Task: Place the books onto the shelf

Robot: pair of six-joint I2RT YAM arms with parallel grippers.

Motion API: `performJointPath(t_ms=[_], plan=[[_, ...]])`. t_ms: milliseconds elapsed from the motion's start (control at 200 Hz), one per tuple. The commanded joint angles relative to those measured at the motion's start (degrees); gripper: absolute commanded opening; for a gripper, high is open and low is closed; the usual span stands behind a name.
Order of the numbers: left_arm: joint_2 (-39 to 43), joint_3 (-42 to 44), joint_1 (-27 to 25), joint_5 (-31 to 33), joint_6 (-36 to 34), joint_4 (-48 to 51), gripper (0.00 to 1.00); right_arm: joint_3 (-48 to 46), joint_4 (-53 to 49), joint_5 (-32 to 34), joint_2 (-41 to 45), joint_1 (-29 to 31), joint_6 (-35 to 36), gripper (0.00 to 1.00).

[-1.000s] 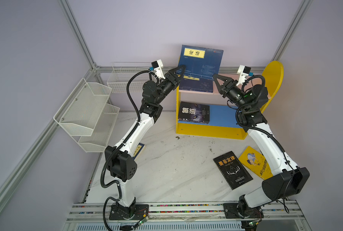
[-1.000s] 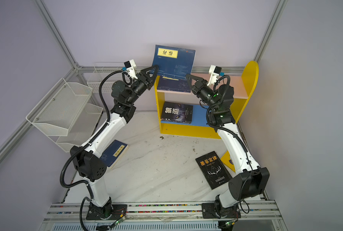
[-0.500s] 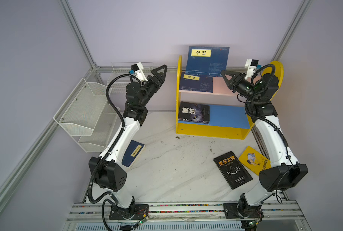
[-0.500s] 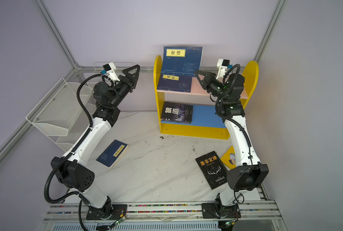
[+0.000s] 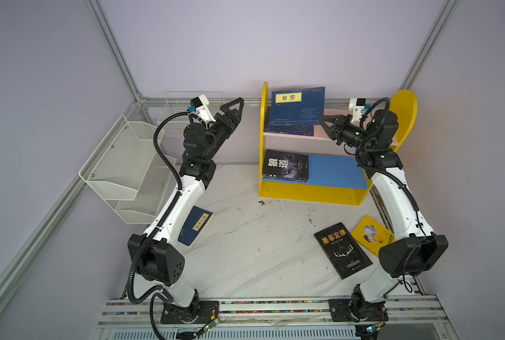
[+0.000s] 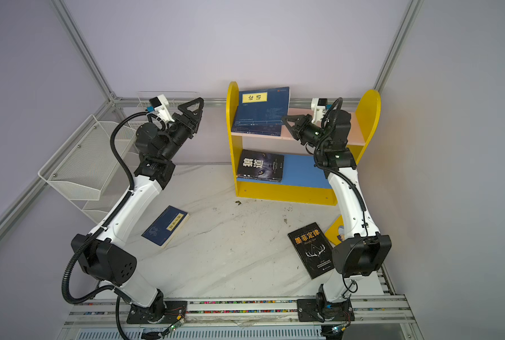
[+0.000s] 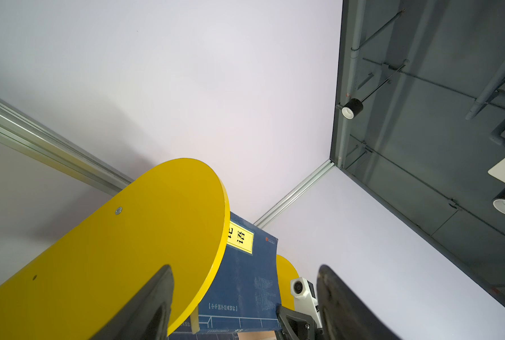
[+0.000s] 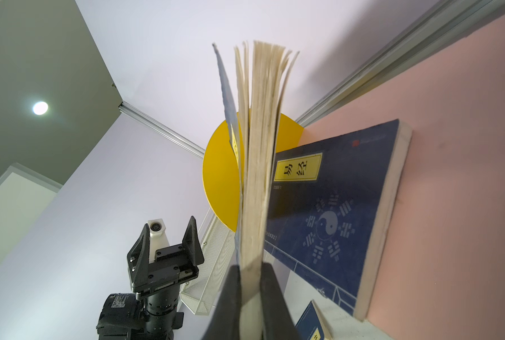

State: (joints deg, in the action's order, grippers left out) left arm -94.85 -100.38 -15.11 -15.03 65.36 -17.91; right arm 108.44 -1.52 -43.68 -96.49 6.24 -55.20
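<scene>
Top views show the marble table (image 5: 260,265), with the shelf (image 5: 310,195), our landmark, at its far edge. Well to the shelf's left is the white mesh rack (image 5: 121,164). At the left end of the shelf's pink upper board an upright navy book (image 5: 296,110) stands, yellow label forward; the right gripper (image 5: 321,121) reaches in from the shelf's right side and is clamped on the book's free edge, and in the right wrist view we see its fingers (image 8: 230,300) pinching the pages, which fan apart beyond them. At its foot a flat navy book (image 8: 333,212) lies on the same board. A black book with white title (image 5: 285,166) lies on the left end of the shelf's blue lower board. In front of the shelf, toward its right, a black book with orange title (image 5: 342,250) and a yellow book (image 5: 370,235) lie just beside each other on the table; toward its left lies a third navy book (image 5: 196,225), partly hidden by the left arm. The left gripper (image 5: 236,106) hangs just left of the shelf's left side panel, jaws spread wide and empty.
</scene>
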Motion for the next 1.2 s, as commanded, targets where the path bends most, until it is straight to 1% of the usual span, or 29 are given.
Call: performJointPath(t_ms=[0,225,365,525,840,1195], plan=[[0.88,2.37,0.24,-0.44,0.38,-2.55,0.75,2.73,2.54,0.06,-1.99,1.35,-0.29,0.09],[1.77,3.61,0.26,0.08,-0.01,-2.41,0.76,4.28,1.53,2.1,-3.31,1.93,0.58,0.09],[1.95,3.79,0.31,0.15,0.12,-2.32,0.76,5.02,1.11,1.32,-4.39,2.1,0.18,0.09],[1.9,3.92,0.43,0.09,0.12,-2.23,0.76,6.13,-1.02,0.4,-4.67,2.49,1.43,0.09],[1.44,4.11,0.52,-0.41,1.08,-2.83,0.76,3.58,1.44,0.11,-1.8,2.5,-1.56,0.09],[0.75,4.25,0.61,-0.87,2.64,-3.64,0.77,3.51,-1.96,-0.01,-0.2,2.54,-0.07,0.09]])
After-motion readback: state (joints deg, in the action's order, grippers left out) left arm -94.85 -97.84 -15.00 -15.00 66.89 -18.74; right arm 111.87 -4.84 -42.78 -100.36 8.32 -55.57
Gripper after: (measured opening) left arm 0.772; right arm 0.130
